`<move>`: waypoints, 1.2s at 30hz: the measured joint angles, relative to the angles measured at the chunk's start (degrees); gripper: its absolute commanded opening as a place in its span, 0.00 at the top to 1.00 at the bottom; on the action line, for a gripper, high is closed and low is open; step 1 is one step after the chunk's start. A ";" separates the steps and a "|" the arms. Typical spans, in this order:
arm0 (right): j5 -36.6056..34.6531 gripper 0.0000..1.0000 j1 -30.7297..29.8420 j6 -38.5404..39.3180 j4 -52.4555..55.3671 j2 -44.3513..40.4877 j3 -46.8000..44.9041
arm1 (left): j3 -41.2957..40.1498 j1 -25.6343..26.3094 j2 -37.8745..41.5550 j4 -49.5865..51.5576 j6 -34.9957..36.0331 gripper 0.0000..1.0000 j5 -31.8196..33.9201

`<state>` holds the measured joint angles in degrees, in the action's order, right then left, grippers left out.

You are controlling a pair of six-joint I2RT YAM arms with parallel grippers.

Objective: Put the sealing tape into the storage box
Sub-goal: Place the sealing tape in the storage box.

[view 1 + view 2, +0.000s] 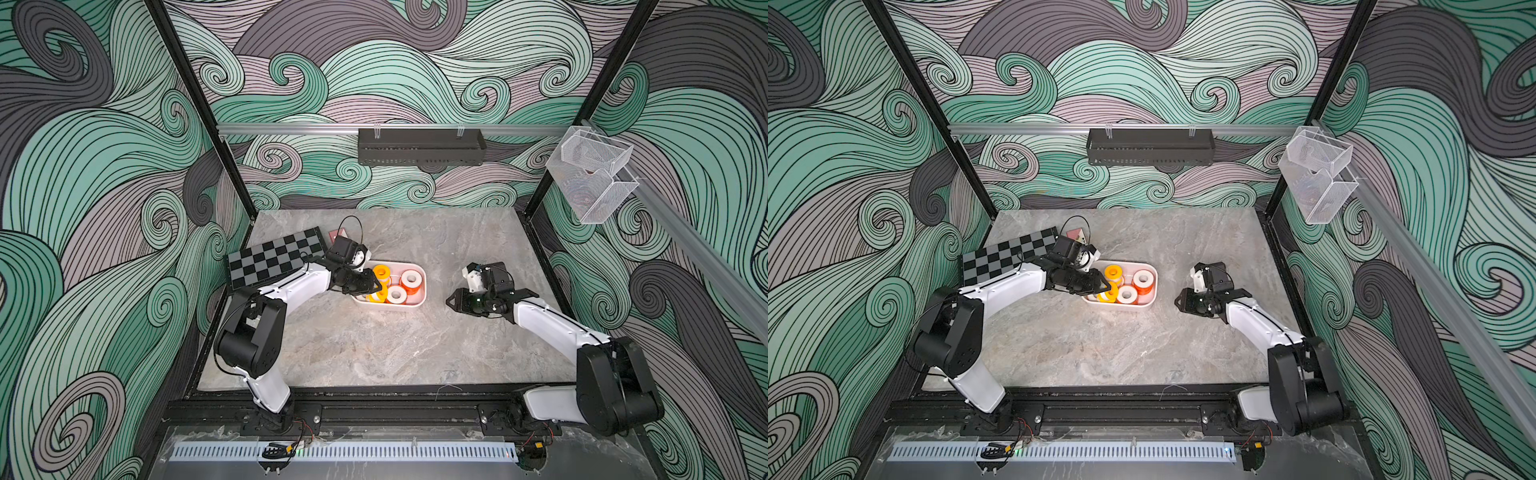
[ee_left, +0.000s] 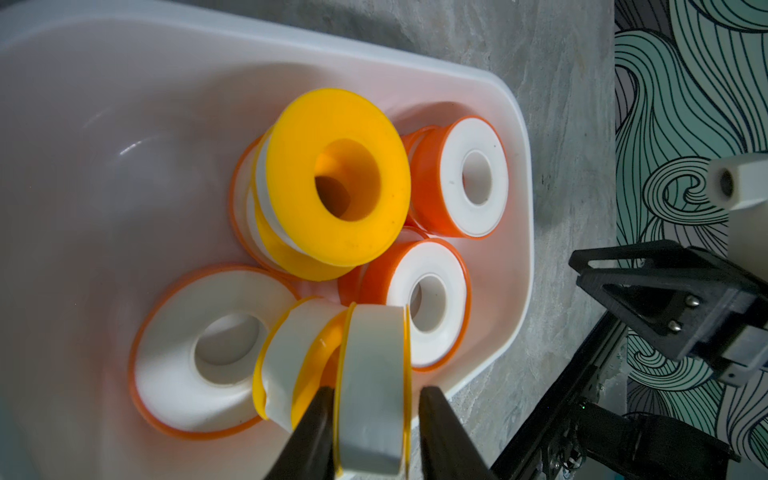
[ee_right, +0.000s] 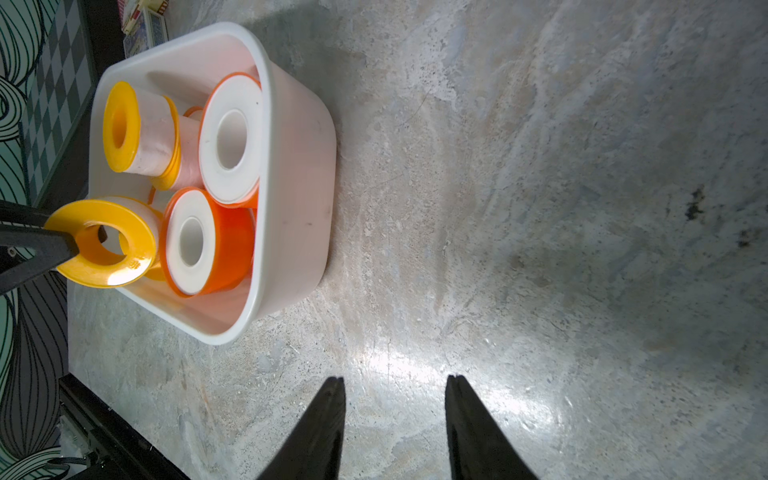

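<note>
Your tabletop (image 1: 374, 345) was a grey, marble-veined slab edged by black rails (image 1: 374, 392), and it looked the same in both top views (image 1: 1100, 345). Directly on it you had the storage box (image 1: 399, 304) (image 1: 1133, 304), white, shallow and round-cornered, sitting flat on its base a little toward the left arm's side of the middle. At the far left corner was a chequered board (image 1: 270, 259) (image 1: 1005, 257), one end reaching past the slab's edge; whether it lay flat or leaned, you could not tell. Small card boxes (image 1: 337, 236) (image 3: 143, 25) lay just beyond the board's far corner, near the storage box but apart from it.
</note>
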<state>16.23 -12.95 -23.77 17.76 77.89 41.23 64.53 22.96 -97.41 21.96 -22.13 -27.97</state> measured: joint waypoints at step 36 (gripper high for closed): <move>0.02 0.56 0.00 -0.02 -0.02 0.00 -0.02 | -3.67 -0.39 5.90 -0.55 0.61 0.72 -0.79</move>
<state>16.25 -12.95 -23.79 17.74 77.89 41.21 60.86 22.57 -91.50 21.41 -21.52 -28.75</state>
